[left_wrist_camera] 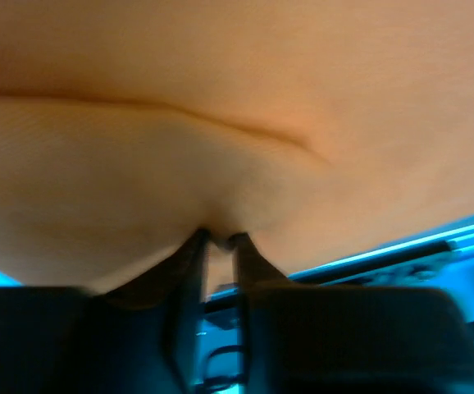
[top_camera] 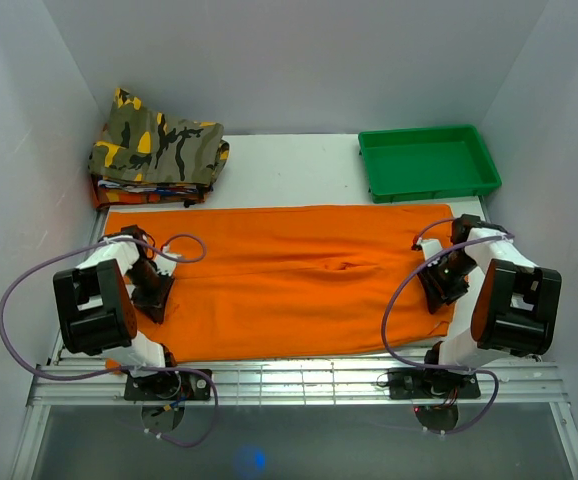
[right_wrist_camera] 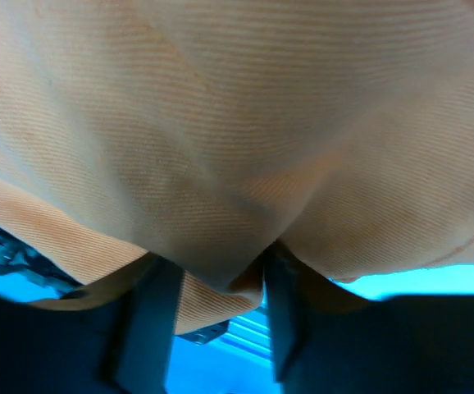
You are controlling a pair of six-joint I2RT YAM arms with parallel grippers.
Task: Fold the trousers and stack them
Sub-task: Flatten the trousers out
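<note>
The bright-orange trousers (top_camera: 299, 280) lie spread flat across the table from left to right, with a small wrinkle near the middle. My left gripper (top_camera: 156, 298) sits at their left end, and my right gripper (top_camera: 437, 288) at their right end. In the left wrist view the trousers (left_wrist_camera: 237, 123) fill the frame, and the left gripper (left_wrist_camera: 219, 240) has its narrow-set jaws pinching a fold of cloth. In the right wrist view the trousers (right_wrist_camera: 237, 123) hang over the right gripper (right_wrist_camera: 216, 279), whose jaws hold a bunched edge of cloth.
A folded camouflage garment (top_camera: 159, 145) tops a small stack of folded clothes at the back left. A green tray (top_camera: 427, 160) stands at the back right. White walls close in both sides and the back. A metal rail (top_camera: 299, 380) runs along the near edge.
</note>
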